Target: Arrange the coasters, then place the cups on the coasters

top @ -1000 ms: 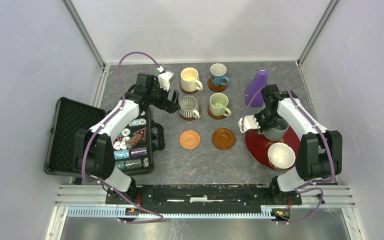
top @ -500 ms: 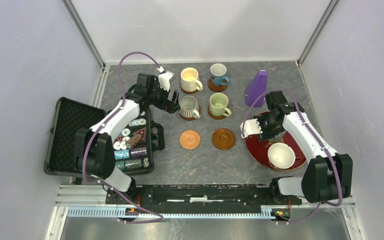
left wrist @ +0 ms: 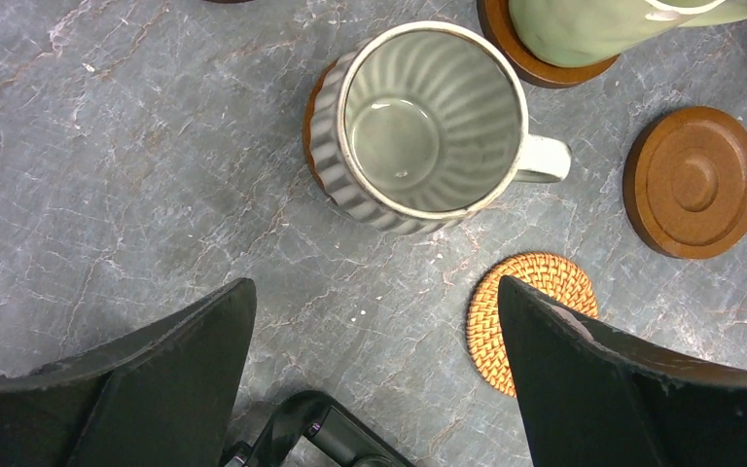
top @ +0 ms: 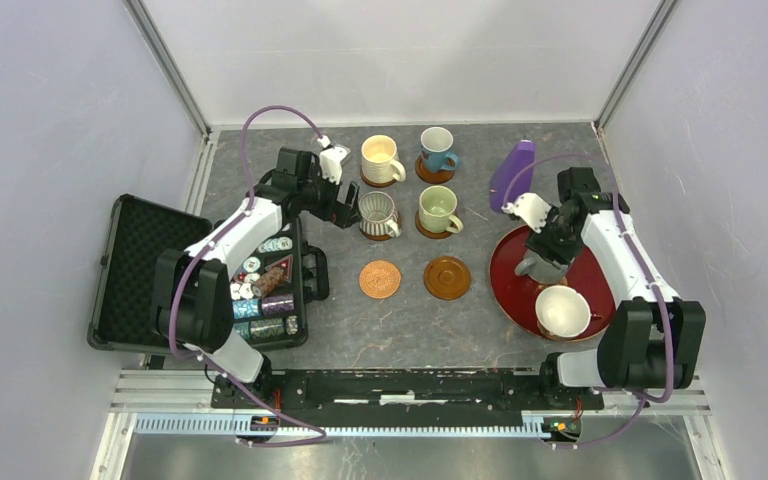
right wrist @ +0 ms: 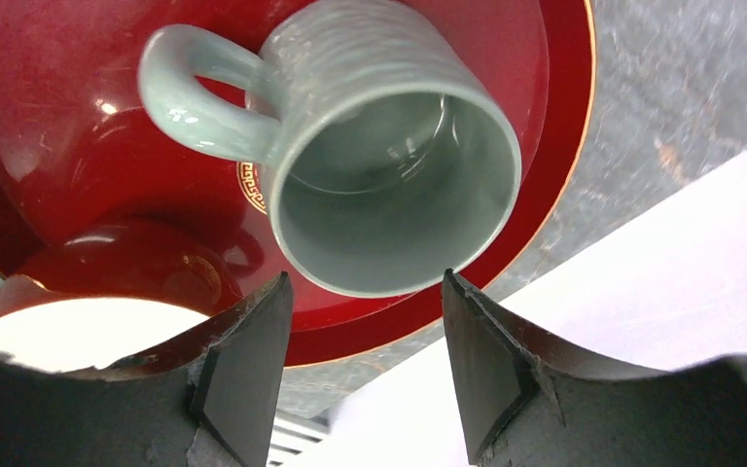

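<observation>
**Tabletop (top: 400,330), grey marbled: contents**

1. Cream cup (top: 380,158): far row, left, standing on a brown coaster.
2. Blue cup (top: 437,150): far row, right, white inside, on a brown coaster.
3. Grey striped cup (left wrist: 418,126): second row, left, upright on a brown coaster, handle towards the pale green cup.
4. Pale green cup (top: 438,208): second row, right, on a brown coaster.
5. Copper-orange coaster (top: 379,279): near row, left, bare. The left wrist view shows a woven surface.
6. Dark brown coaster (top: 447,277): near row, right, bare, raised rim and centre ring. It lies beside item 5 without touching it.
7. Red tray (top: 510,285): large and round, right of the coasters, holding items 8 and 9.
8. Grey-blue cup (right wrist: 389,175): upright on the tray's far half, on no coaster.
9. White cup (top: 562,311): on the tray's near edge, on no coaster.
10. Purple cone (top: 512,172): beyond the tray.
11. Black case (top: 140,270): lying open at the left, with poker chips (top: 260,290) in its right half.

**Arms**

- Left end effector (left wrist: 374,292): fingers spread wide, nothing between them. It hangs just left of the grey striped cup.
- Right end effector (right wrist: 362,289): fingers partly apart, gripping nothing. It is poised over the tray with the grey-blue cup's rim just past its fingertips.
</observation>
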Tool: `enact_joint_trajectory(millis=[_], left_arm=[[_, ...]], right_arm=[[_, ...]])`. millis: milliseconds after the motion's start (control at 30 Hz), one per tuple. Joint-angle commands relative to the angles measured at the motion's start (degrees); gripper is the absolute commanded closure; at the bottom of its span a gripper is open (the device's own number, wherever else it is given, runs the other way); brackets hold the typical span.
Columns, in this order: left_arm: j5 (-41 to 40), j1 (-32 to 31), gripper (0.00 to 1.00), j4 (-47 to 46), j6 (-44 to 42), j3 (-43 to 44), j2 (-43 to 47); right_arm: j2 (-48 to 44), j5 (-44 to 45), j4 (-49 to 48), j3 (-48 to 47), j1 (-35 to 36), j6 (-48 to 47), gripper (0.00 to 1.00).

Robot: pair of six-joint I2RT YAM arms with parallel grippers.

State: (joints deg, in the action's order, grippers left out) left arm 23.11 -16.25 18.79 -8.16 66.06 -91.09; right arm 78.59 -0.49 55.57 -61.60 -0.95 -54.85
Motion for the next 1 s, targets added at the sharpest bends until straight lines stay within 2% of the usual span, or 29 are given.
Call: enact_joint_trajectory(millis=[0, 433, 667, 967], left_arm=[[1.85, -0.25, 0.00, -2.31, 2.22, 2.76, -0.21], [1.32, -0.26, 0.00, -2.22, 2.78, 1.46, 0.75], [0.84, -0.23, 0.00, -2.53, 3.01, 1.61, 0.67], [-0.26, -0.27, 0.00, -1.35, 2.56, 0.65, 2.03]], right_arm=[[0.09, 3.33, -1.04, -1.94, -2.21, 11.03, 0.36], [5.27, 3.60, -0.58, -1.62, -9.94, 13.06, 0.40], [13.03, 0.89, -5.04, -8.88, -12.38, 15.32, 0.51], [22.78, -1.78, -6.11, -21.23, -13.06, 21.85, 0.53]])
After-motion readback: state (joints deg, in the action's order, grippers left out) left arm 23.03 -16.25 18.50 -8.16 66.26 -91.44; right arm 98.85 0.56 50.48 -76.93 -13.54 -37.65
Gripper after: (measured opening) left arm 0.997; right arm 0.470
